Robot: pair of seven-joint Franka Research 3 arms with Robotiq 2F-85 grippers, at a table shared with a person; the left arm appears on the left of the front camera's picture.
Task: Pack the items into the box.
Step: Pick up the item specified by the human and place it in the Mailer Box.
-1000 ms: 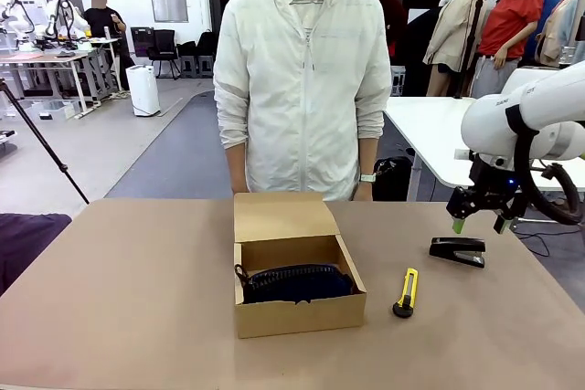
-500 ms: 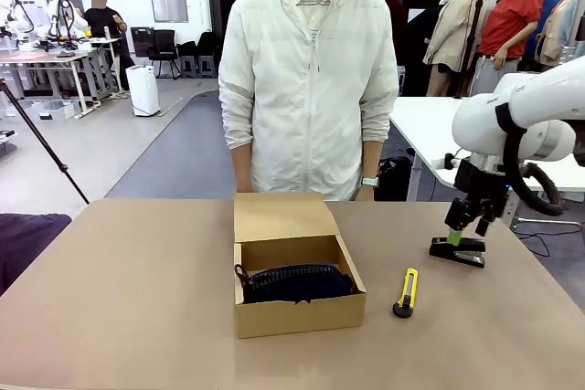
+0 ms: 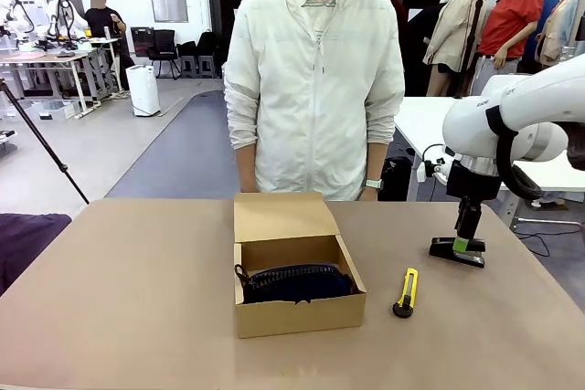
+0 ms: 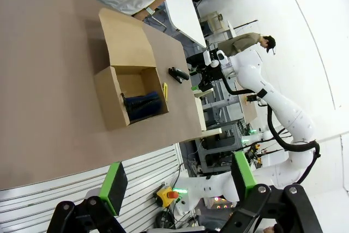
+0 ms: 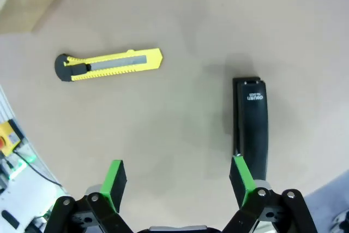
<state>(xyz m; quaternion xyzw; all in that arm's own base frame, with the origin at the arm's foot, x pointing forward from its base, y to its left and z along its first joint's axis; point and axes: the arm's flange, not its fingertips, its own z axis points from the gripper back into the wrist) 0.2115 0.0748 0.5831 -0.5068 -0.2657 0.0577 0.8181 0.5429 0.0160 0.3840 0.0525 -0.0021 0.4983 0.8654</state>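
The tan box [image 3: 300,314] stands mid-table with its flap lid raised at the back. A dark navy fabric bundle [image 3: 297,282] lies inside it. The black stapler [image 3: 457,251] lies on the table to the right. My right gripper [image 3: 467,242] hangs just above it, open. In the right wrist view the stapler [image 5: 252,121] lies in line with one fingertip [image 5: 241,176], outside the gap of the right gripper [image 5: 178,179], which holds nothing. My left gripper [image 4: 179,181] is open, high off the table, looking at the box [image 4: 109,102], the bundle [image 4: 143,105] and the stapler [image 4: 178,74].
A yellow box cutter [image 3: 407,291] lies between the box and the stapler, also in the right wrist view [image 5: 109,64]. A person in a white jacket [image 3: 315,89] stands at the far edge behind the box. Bare table lies left of the box.
My right gripper has come down and slightly left to just over the stapler, and its wrist has turned edge-on to the front camera. Box, bundle and cutter have not moved.
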